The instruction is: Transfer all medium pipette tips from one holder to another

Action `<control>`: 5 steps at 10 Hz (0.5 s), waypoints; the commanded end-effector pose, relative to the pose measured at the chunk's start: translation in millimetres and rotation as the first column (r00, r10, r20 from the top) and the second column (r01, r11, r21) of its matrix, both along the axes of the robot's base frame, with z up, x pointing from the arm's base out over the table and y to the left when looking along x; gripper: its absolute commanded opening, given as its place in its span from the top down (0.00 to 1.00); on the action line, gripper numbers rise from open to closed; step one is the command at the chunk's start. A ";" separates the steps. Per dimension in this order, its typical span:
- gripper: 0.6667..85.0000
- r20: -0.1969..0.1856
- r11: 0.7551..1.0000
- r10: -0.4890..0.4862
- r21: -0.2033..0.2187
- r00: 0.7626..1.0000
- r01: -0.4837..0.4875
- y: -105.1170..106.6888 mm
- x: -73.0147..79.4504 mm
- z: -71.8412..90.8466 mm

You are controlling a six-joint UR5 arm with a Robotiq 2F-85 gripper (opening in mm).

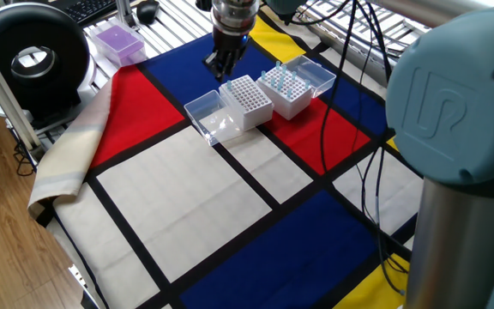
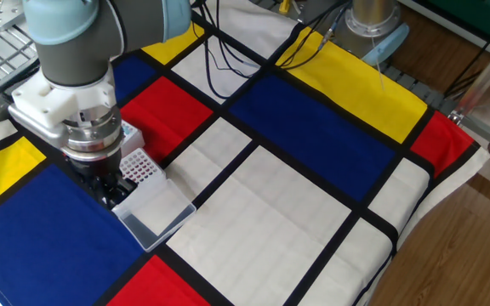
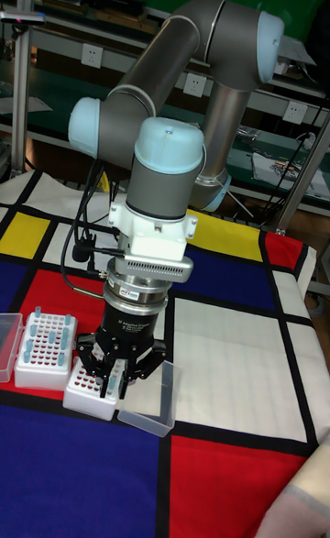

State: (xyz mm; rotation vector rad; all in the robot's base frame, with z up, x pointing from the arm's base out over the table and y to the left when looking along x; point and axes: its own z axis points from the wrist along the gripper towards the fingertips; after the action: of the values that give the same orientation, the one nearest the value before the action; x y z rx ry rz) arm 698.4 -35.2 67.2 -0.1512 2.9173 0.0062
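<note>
Two white racks stand side by side on the coloured cloth. The right rack (image 1: 286, 91) (image 3: 43, 345) holds several pale blue medium pipette tips (image 1: 281, 81). The left rack (image 1: 247, 99) (image 2: 140, 167) (image 3: 90, 384) shows mostly bare holes, and its clear lid (image 1: 207, 116) (image 2: 155, 213) lies open in front of it. My gripper (image 1: 223, 62) (image 2: 107, 185) (image 3: 114, 378) points down over the far edge of the left rack. Its fingers stand close together, and a thin pale blue tip appears between them in the tall fixed view.
A purple box (image 1: 117, 41) and a black round device (image 1: 29, 57) sit at the back left. Black cables (image 1: 364, 172) trail across the cloth on the right. The robot's own base column (image 1: 466, 172) fills the right foreground. The cloth's edge (image 1: 58, 172) drops off at the left.
</note>
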 end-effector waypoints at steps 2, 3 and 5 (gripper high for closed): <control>0.66 0.006 1.000 -0.021 0.012 1.000 0.021 2.2 -5.2 -1.5; 0.66 0.009 1.000 -0.021 0.012 1.000 0.021 0.8 -7.0 -2.7; 0.66 0.010 1.000 -0.020 0.013 1.000 0.019 -0.6 -9.9 -3.4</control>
State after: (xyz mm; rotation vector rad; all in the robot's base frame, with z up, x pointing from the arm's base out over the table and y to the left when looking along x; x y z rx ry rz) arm 691.4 -35.5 63.9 -0.1351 2.9130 0.0054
